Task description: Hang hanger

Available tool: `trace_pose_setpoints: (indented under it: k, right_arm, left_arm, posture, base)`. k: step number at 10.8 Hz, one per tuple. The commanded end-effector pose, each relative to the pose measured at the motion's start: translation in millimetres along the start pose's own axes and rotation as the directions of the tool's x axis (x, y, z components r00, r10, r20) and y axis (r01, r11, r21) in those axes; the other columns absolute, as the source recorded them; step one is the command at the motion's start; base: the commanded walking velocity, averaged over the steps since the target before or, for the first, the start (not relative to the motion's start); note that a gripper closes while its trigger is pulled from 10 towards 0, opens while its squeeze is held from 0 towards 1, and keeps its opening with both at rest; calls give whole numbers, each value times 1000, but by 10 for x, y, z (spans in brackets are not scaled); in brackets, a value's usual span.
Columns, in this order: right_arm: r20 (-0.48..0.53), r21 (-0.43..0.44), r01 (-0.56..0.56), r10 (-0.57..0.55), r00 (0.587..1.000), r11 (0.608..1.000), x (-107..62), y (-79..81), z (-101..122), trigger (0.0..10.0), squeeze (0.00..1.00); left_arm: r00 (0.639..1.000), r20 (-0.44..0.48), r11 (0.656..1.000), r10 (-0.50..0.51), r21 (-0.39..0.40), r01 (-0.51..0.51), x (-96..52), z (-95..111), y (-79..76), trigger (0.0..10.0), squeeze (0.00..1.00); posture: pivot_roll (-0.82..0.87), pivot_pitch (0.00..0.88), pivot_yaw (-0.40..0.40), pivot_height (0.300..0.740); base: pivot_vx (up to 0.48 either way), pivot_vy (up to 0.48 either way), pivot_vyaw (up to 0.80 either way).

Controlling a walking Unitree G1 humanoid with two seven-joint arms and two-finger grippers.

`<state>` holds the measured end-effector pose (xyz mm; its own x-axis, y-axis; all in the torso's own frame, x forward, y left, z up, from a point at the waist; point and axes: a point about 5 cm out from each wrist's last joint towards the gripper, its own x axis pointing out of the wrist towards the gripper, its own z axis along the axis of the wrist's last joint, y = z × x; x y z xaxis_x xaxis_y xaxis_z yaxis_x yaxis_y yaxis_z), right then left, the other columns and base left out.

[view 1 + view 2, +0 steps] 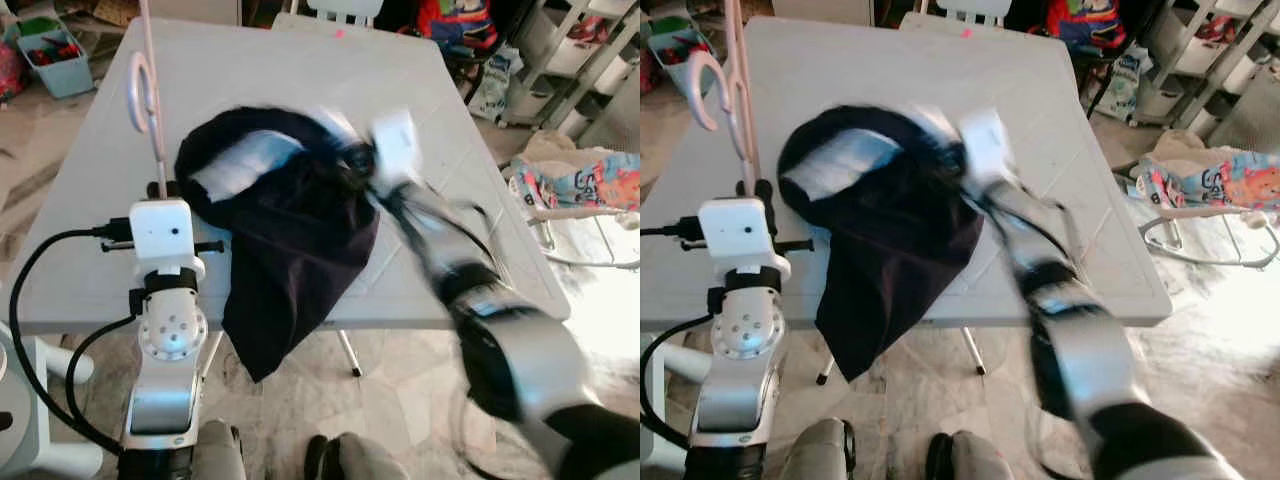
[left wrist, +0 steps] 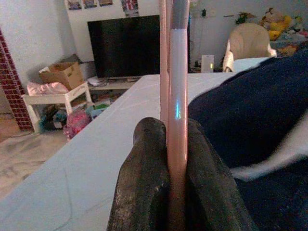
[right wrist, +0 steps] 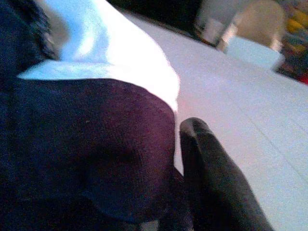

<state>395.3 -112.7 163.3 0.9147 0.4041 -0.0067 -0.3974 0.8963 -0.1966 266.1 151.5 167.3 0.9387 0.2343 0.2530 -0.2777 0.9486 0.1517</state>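
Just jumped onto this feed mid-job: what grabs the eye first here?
The dark garment heaped on the grey table, one end drooping over the near edge. On the robot's left, the left gripper is clamped on a pink hanger held upright, hook on top. The right gripper, blurred in the head views, is at the garment's top edge.

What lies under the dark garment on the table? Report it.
The dark garment lies on the grey table, its lower part hanging over the near edge. A white patch shows at its top. Whatever is beneath the cloth is covered. The right tool is at its upper edge.
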Motion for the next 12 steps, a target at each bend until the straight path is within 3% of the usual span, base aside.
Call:
trace_pose_setpoints:
  k: [1, 4, 5, 6, 7, 9, 10, 12]
  right_arm:
    - [-42, -11, 37, -38, 998, 999, -63, -62, -106, 10000, 1000]
    - [13, 14, 33, -33, 999, 999, -219, -98, -198, 10000, 1000]
    - [21, -134, -165, 170, 985, 977, -289, 102, -218, 10000, 1000]
    - [-5, -220, -200, 204, 979, 955, -371, 158, -276, 10000, 1000]
    - [-6, -293, -135, 140, 990, 947, -459, 19, -278, 10000, 1000]
    - [78, -236, 17, 1, 997, 971, -623, -325, -142, 10000, 1000]
    - [116, -169, 54, -35, 993, 984, -699, -407, -103, 10000, 1000]
    - [115, -137, 127, -112, 987, 982, -837, -553, -114, 10000, 1000]
  left_arm:
    - [999, -13, 1000, -29, 0, 29, -12, -13, -66, 10000, 0]
    - [999, -18, 999, -37, 5, 37, -26, -25, -39, 10000, 0]
    - [998, -47, 999, -35, -4, 35, -44, -62, -26, 10000, 0]
    - [998, -59, 999, -32, -3, 32, -55, -84, -9, 10000, 0]
    - [998, -59, 999, -35, -1, 35, -48, -80, -12, 10000, 0]
    - [998, -60, 999, -36, -2, 36, -45, -72, -14, 10000, 0]
    - [997, -72, 1000, -30, 5, 31, -64, -97, 5, 10000, 0]
    - [995, -99, 999, -22, 22, 25, -101, -163, 67, 10000, 0]
  posture:
    - [67, 97, -133, 740]
    - [69, 99, -130, 740]
    - [68, 105, -124, 740]
    - [59, 117, -114, 740]
    - [56, 117, -112, 740]
    - [41, 119, -105, 740]
    - [33, 121, -102, 740]
    - [32, 123, -99, 740]
  base:
    - [0, 0, 0]
    - [0, 0, 0]
    - [0, 0, 0]
    - [0, 0, 0]
    - [0, 0, 0]
    - [0, 0, 0]
    - [0, 0, 0]
    - [0, 0, 0]
